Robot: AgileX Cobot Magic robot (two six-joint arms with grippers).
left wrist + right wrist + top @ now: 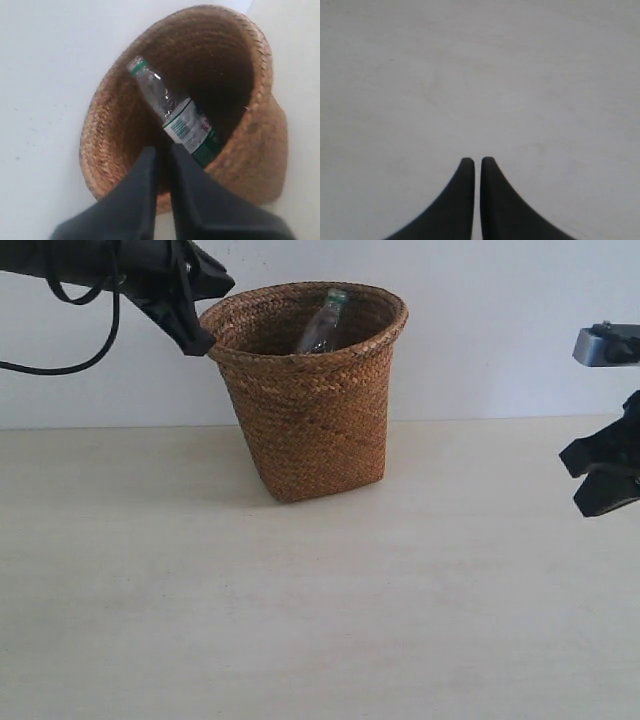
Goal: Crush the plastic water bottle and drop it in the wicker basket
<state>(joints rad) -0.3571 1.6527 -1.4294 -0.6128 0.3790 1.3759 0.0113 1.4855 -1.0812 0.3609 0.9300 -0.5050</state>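
Two black grippers and one basket on a pale wooden table [300,630], seen against a white wall [500,330]. The brown woven wicker basket [310,420], tapered from a wide flared round rim to a narrower squarish base, stands upright towards the rear of the table. Inside it the clear thin plastic water bottle [322,322] leans at a slant, its green cap [338,297] uppermost and just level with the far rim. The left wrist view looks down into the basket [100,130]. There the bottle [175,112] lies diagonally across the dark interior, cap [137,65] resting near the inner wall, and the white-and-green label with red characters [187,125] wraps its lower half. The left gripper [200,343] hangs just outside the basket's rim on the left of the exterior view, a black cable [60,365] looping beneath its arm. Its fingers [145,165] stand almost together, a narrow dark slit between them, clamping nothing [161,150]. The right gripper [578,482] sits at the far right edge, well apart from the basket and above bare table. In the right wrist view its tips [477,161] are likewise drawn together, empty, over plain tabletop.
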